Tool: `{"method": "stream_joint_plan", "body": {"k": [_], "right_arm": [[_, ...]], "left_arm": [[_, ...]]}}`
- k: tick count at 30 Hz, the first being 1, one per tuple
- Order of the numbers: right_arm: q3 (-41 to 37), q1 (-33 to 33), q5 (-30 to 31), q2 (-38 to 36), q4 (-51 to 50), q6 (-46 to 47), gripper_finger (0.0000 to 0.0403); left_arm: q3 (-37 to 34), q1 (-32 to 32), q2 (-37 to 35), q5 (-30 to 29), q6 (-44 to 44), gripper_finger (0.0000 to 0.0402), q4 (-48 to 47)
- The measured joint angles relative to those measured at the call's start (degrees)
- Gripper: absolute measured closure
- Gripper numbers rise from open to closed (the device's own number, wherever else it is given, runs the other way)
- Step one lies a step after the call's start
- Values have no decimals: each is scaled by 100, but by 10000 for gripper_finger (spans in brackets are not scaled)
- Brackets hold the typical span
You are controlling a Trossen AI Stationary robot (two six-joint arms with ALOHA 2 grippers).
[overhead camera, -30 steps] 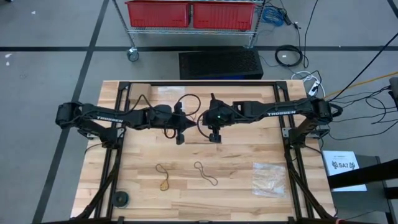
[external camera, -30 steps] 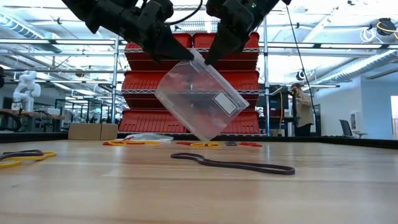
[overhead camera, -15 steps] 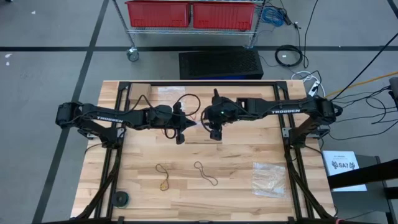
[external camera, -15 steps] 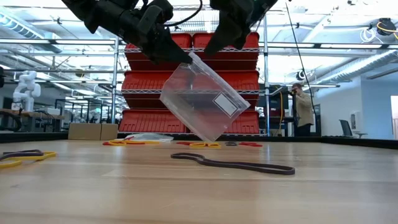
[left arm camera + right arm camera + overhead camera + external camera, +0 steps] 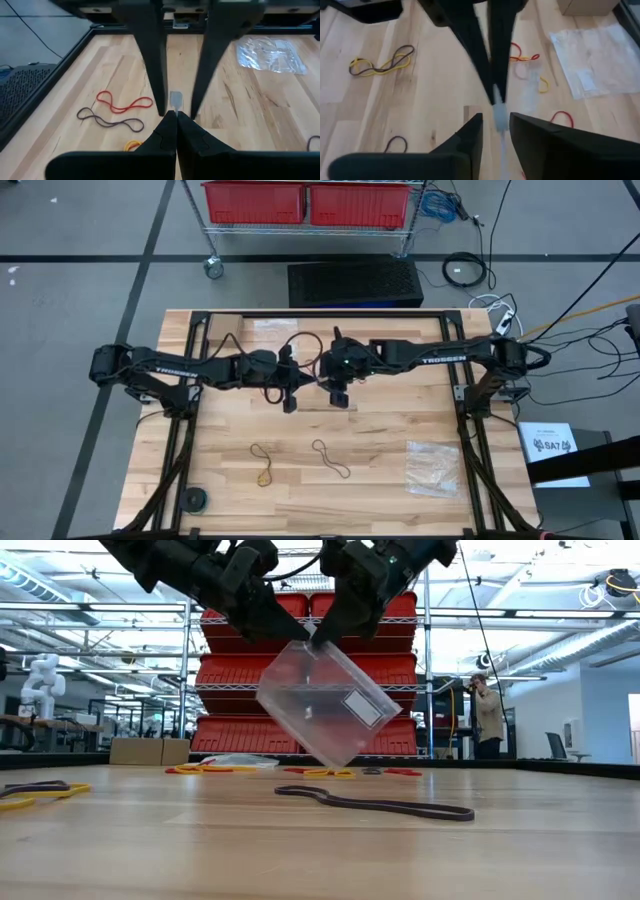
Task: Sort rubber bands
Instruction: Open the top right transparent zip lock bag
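The right end effector, off 0.5 s ago, again meets the clear bag; left end effector stays clamped.

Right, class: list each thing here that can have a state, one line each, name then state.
clear bag: hanging tilted in the air above the table.
left gripper: shut on the clear bag's top edge.
right gripper: open, fingers either side of that edge.
dark rubber band: lying loose on the table.
second bag: lying flat.
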Motion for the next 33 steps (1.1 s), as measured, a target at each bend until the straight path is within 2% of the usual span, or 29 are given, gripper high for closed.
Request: {"method": "stream_joint_plan", "body": {"k": [9, 24, 33], "right_arm": [[0, 3, 164, -25, -54, -9, 395], [11, 11, 216, -29, -644, 115, 393], [13, 71, 365, -40, -1429, 296, 394]], "left_arm": [[0, 2, -4, -31, 0, 401, 4], [0, 9, -9, -197, 7, 402, -2], [-4, 11, -303, -341, 11, 402, -54]]}}
